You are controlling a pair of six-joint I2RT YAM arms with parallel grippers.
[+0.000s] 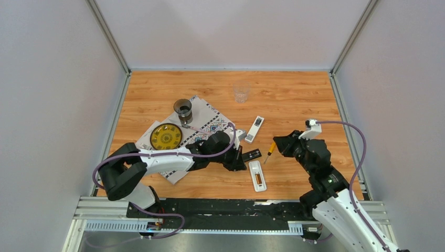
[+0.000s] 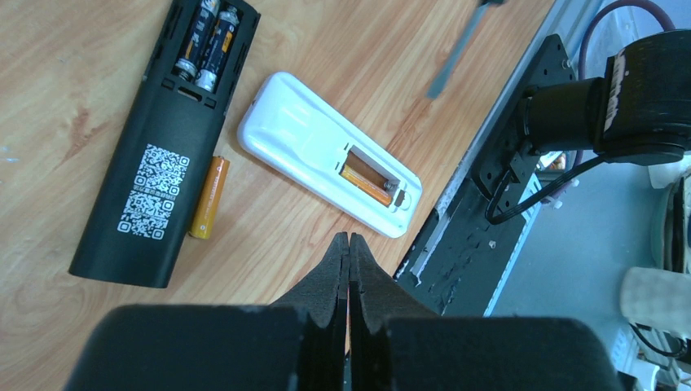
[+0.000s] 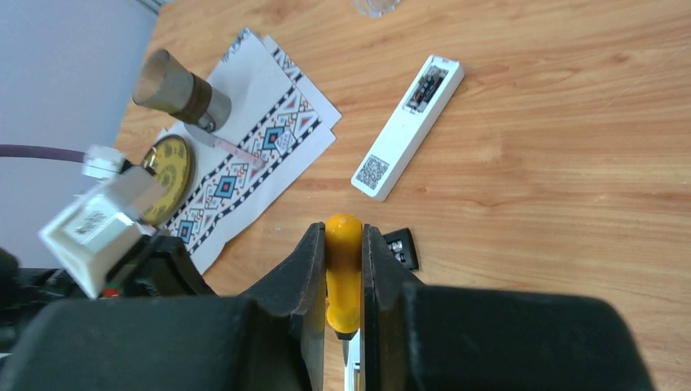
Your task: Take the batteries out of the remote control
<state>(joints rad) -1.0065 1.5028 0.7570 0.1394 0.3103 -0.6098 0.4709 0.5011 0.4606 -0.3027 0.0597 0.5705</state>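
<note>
right fingers (image 3: 310, 262) clamp the orange screwdriver (image 3: 343, 259). left fingers (image 2: 337, 267) pressed together, maybe pinching something orange. loose battery (image 2: 209, 197) at 9 o'clock from the white remote (image 2: 303, 142).

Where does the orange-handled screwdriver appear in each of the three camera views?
Top external: the screwdriver slants just right of centre.
Left wrist: its blurred shaft crosses the top edge.
Right wrist: bottom centre, orange handle clamped in the right gripper.
Shared landmark: the black remote, in all three.
</note>
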